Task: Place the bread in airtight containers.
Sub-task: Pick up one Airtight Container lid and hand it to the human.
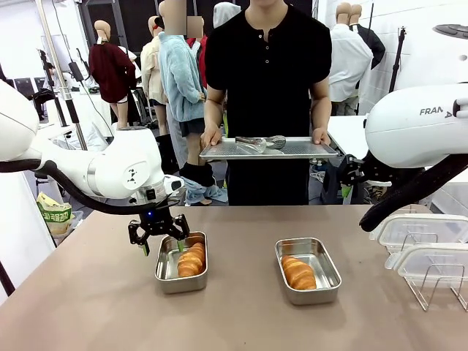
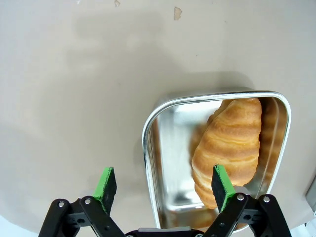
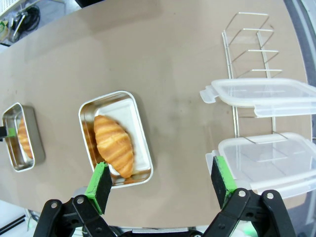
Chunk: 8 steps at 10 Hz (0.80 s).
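Front view: the left gripper (image 1: pixel 162 246) hangs just above the left steel container (image 1: pixel 180 287), jaws wide and holding nothing. One croissant roll (image 1: pixel 191 261) lies inside that container. A second croissant roll (image 1: pixel 298 273) lies in the right steel container (image 1: pixel 311 296). Both containers are lidless, mid-table toward the robot's edge. Two clear lids (image 1: pixel 428 232) rest on a wire rack (image 1: pixel 439 289) at the table's (image 1: pixel 88 307) right edge. Across it, the person holds a steel tray (image 1: pixel 292 152) carrying tongs (image 1: pixel 262 142)

Left wrist view: jaws spread wide, one green pad (image 2: pixel 220 181) over the roll's end, the other over bare table outside the rim

Right wrist view: the right gripper (image 3: pixel 160 177) is up high, jaws wide and empty, with the right steel container and its roll below and the lids just beside
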Available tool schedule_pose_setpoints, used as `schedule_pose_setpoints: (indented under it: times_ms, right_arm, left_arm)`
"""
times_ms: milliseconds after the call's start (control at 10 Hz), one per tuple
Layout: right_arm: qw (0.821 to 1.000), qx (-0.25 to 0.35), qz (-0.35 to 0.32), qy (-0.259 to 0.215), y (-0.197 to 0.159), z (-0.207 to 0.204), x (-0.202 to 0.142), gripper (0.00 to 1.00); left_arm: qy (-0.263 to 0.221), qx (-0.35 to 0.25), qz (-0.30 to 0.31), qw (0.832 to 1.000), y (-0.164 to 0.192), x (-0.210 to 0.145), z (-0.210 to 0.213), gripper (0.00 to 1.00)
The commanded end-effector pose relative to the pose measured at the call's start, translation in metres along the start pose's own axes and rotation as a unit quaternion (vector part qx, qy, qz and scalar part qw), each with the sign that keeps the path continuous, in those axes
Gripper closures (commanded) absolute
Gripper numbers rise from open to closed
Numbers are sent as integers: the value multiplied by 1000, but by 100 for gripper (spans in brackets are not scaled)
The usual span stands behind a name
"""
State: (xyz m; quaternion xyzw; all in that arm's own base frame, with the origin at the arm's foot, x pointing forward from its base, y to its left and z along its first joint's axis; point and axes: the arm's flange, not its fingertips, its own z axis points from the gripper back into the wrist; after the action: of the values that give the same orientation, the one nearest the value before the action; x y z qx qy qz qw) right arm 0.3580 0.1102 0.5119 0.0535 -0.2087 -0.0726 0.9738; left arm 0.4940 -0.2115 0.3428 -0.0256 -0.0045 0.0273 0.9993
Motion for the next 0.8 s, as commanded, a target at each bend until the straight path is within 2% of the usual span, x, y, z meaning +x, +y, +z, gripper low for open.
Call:
schedule_pose_setpoints:
  times_ms: [0, 300, 400, 700]
  right_arm:
    - [1000, -2, 0, 1, -1, -1, 0, 0]
    - [1000, -2, 0, 1, -1, -1, 0, 0]
    - [1000, -2, 0, 1, -1, -1, 0, 0]
    - [1000, -2, 0, 1, -1, -1, 0, 0]
  left_arm:
    - [-5, 5, 4, 1000, 0, 1, -1, 0]
    - [15, 18, -23, 999, -7, 0, 19, 0]
    - [-3, 27, -30, 999, -12, -2, 34, 0]
    - [-5, -3, -78, 997, -31, -16, 83, 0]
